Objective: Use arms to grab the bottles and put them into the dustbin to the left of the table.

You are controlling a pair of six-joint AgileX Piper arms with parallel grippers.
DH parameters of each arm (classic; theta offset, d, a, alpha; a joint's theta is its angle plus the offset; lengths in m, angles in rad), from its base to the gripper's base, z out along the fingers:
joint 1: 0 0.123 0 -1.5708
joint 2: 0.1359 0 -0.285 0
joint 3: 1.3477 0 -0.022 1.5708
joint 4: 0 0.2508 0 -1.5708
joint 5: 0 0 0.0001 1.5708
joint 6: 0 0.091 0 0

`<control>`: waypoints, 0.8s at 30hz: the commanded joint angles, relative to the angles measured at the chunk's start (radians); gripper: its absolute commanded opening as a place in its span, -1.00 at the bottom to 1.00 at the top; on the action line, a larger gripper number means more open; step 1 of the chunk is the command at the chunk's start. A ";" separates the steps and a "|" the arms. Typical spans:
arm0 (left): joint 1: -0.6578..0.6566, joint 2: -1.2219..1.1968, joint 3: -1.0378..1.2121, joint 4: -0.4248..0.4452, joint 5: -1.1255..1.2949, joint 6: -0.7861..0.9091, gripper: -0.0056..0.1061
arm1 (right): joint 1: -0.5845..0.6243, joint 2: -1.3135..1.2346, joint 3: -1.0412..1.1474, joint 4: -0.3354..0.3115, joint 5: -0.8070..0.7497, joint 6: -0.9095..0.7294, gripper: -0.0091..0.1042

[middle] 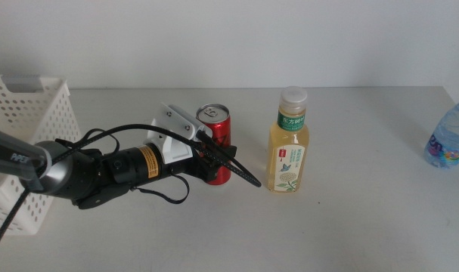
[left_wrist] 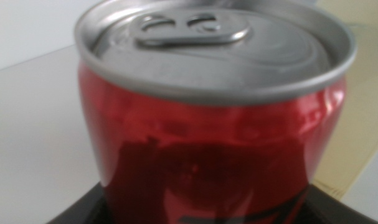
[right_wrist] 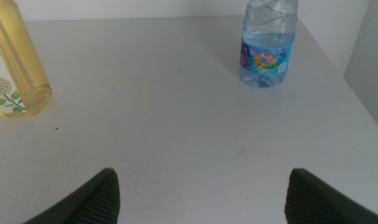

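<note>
Bench [middle: 365, 227] carries white dustbin [middle: 25, 121] at left edge, water bottle [middle: 450, 136] far right, tea bottle [middle: 289, 143] just right of red can [middle: 215, 128]. Left gripper [middle: 214, 168], arm stretched low, clamped on can. Right gripper [right_wrist: 201, 199] jaws apart above bare bench.

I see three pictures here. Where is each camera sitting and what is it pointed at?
Middle view: above the table, looking forward and down; left arm reaches the red can.
Left wrist view: on the left arm, right up against the can.
Right wrist view: on the waiting right arm; its open gripper faces the water bottle.
Shared: the tea bottle, in middle and right wrist.
</note>
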 commanded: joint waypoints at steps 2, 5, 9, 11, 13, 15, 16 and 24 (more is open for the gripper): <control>-0.004 -0.147 -0.023 -0.043 -0.017 -0.041 -0.52 | -0.005 -0.022 -0.006 -0.013 -0.061 -0.009 0.37; -0.004 -0.246 -0.024 -0.043 0.140 -0.045 -0.52 | -0.005 -0.022 -0.006 -0.013 -0.061 -0.009 0.37; -0.004 -0.383 -0.024 -0.046 0.317 -0.060 -0.52 | -0.005 -0.022 -0.006 -0.013 -0.061 -0.009 0.37; 0.003 -0.444 -0.033 -0.049 0.391 -0.101 -0.52 | -0.005 -0.022 -0.006 -0.013 -0.061 -0.009 0.37; 0.008 -0.495 -0.049 -0.034 0.479 -0.169 -0.52 | -0.005 -0.022 -0.006 -0.013 -0.061 -0.009 0.37; 0.008 -0.530 -0.072 -0.002 0.565 -0.225 -0.52 | -0.005 -0.022 -0.006 -0.013 -0.061 -0.009 0.37; 0.008 -0.546 -0.086 0.027 0.608 -0.267 -0.53 | -0.005 -0.022 -0.006 -0.013 -0.061 -0.009 0.37; 0.038 -0.633 -0.162 0.312 0.760 -0.614 -0.53 | -0.005 -0.022 -0.006 -0.013 -0.061 -0.009 0.37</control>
